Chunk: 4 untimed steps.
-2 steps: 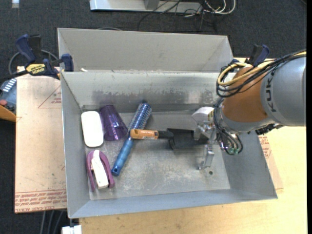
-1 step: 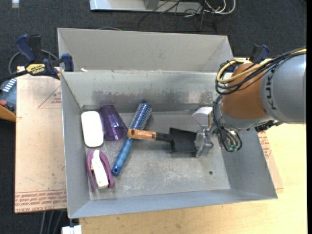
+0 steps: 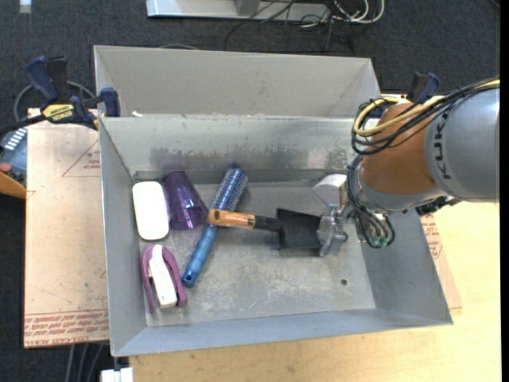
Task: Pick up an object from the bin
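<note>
From my console, the bin point(image 3: 238, 138) holds five things I can count, one of each. The arm comes in from the view's right, and its gripper point(image 3: 331, 241) sits low at the right end of the floor. I cannot tell whether it is released or clenched.

The nearest thing is a black scoop point(image 3: 294, 231) with a wooden handle, its head touching or just beside the gripper on the view's left. Its long axis runs left to right, handle pointing away. I judge the pick turns on that head.

Further left lie a blue brush point(image 3: 203, 249) set diagonally under the handle, a purple cup point(image 3: 183, 201), a white oval point(image 3: 149, 209) and a purple-white clip point(image 3: 161, 277). Just above the gripper is a white scrap point(image 3: 328, 186) I can't identify.
</note>
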Tool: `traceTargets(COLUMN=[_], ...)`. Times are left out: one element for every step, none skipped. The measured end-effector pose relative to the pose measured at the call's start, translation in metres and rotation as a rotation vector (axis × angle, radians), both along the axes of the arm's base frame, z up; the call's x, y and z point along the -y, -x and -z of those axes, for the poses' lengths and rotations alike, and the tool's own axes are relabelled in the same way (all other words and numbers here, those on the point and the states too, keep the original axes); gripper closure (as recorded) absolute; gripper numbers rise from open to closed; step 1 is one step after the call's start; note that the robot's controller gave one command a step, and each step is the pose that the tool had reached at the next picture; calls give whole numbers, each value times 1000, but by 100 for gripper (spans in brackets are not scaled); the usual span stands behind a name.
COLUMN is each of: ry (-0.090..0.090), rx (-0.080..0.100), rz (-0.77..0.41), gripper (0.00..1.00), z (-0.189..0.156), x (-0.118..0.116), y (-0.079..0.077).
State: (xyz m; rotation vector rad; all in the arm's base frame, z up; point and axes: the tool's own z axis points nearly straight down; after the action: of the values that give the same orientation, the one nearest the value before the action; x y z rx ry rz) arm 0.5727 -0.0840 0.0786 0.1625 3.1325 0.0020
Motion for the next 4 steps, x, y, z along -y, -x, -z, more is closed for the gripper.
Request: traceTargets(ry=[-1,0,-2,0], rx=[9,3,12,5], rz=[-7,-63,-15,-15], gripper=[100,100,100,100], z=[6,4,5,7], x=[-32,-44,-82,-80], y=[-74,-73,-81,-75])
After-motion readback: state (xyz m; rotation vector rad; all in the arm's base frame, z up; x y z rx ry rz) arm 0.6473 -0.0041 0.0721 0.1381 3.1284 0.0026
